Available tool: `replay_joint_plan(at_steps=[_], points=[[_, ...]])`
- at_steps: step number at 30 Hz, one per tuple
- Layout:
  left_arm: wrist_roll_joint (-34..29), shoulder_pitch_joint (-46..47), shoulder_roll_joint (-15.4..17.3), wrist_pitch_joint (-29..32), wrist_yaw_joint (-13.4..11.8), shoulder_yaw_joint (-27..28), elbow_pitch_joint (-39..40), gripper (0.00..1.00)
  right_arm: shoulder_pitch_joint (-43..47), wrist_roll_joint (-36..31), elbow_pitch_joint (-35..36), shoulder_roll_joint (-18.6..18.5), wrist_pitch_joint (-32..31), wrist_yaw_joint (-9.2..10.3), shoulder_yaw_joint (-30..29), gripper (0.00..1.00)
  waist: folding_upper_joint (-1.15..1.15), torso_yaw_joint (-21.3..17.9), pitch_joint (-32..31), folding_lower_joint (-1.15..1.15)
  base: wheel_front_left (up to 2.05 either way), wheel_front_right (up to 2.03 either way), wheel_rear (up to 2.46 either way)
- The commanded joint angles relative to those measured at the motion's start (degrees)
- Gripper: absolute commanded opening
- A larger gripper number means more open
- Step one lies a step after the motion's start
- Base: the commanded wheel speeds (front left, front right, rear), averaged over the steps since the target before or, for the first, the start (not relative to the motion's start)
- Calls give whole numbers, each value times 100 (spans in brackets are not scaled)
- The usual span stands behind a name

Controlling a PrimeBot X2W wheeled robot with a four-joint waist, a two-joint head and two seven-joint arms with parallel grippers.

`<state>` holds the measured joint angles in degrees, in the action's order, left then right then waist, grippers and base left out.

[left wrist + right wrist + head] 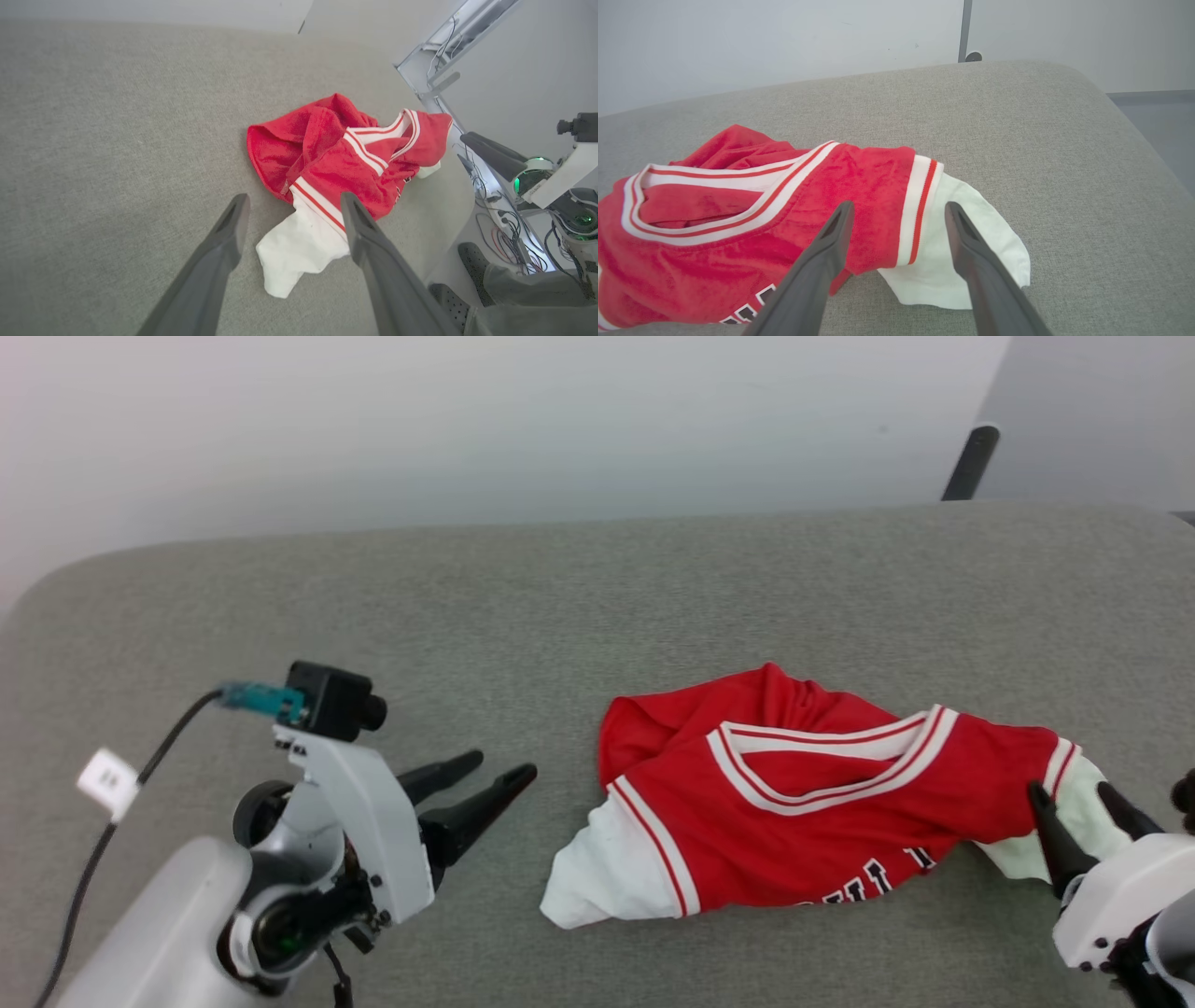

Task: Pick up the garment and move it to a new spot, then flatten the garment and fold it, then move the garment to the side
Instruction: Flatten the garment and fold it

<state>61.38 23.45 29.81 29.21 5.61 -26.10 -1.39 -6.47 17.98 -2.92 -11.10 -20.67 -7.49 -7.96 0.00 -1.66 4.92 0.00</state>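
The garment (803, 793) is lying bunched on the table (560, 597), right of centre in the lower half of the head frame. The left gripper (499, 767) is hanging at the lower left. Its parted fingers are pointing toward the sleeve (602, 882) at the garment's left end, standing apart from it. The right gripper (1072, 791) is sitting at the lower right edge, fingers spread to either side of the other sleeve (1013, 859). A post (969, 462) is standing behind the table at the upper right.
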Motion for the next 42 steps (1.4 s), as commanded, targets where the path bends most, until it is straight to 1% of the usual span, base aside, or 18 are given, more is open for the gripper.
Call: replay_joint_plan(at_steps=[1,8,10,13,15,23,26,30,34,37,38,39,40,42], points=[[78,110,33,141,-36,-27,-50,100,45,18,45,22,20,0,28,100,0,-88,9,0,0,0,0],[554,465,-71,1361,-298,-395,-420,100,82,66,92,57,22,0,38,100,0,-277,23,0,0,0,0],[574,519,-70,1609,-321,-527,-522,100,78,81,97,45,24,0,26,100,0,-320,30,0,0,0,0],[494,569,-90,1823,-297,-713,-674,100,75,94,101,36,40,0,20,100,0,-369,52,0,0,0,0],[433,582,-104,1896,-256,-825,-808,100,66,94,93,52,46,0,26,100,0,-401,68,0,0,0,0],[110,699,-160,1804,-42,-1131,-1522,100,-108,109,74,112,68,0,101,100,0,-520,250,0,0,0,0],[157,727,-253,1748,11,-1162,-1804,100,-122,114,45,107,100,0,121,100,0,-551,294,0,0,0,0],[36,813,-279,1618,101,-1260,-2149,100,-192,144,11,97,122,0,135,100,0,-585,344,0,0,0,0],[-6,856,-350,1509,132,-1358,-2543,100,-228,153,-13,87,131,0,166,100,0,-617,374,0,0,0,0],[134,838,-453,1517,154,-1386,-2822,100,-243,169,-19,66,143,0,169,100,0,-627,390,0,0,0,0],[151,844,-486,1539,163,-1410,-2887,76,-244,171,-21,56,147,0,162,100,0,-627,394,0,0,0,0],[207,850,-523,1545,158,-1414,-2947,20,-249,170,-22,51,144,0,152,100,0,-624,398,0,0,0,0],[276,852,-561,1536,165,-1388,-2996,0,-257,170,-22,48,152,0,145,100,0,-620,402,0,0,0,0],[339,891,-572,1574,178,-1413,-3056,0,-262,170,-26,44,163,0,128,100,0,-608,399,0,0,0,0]])
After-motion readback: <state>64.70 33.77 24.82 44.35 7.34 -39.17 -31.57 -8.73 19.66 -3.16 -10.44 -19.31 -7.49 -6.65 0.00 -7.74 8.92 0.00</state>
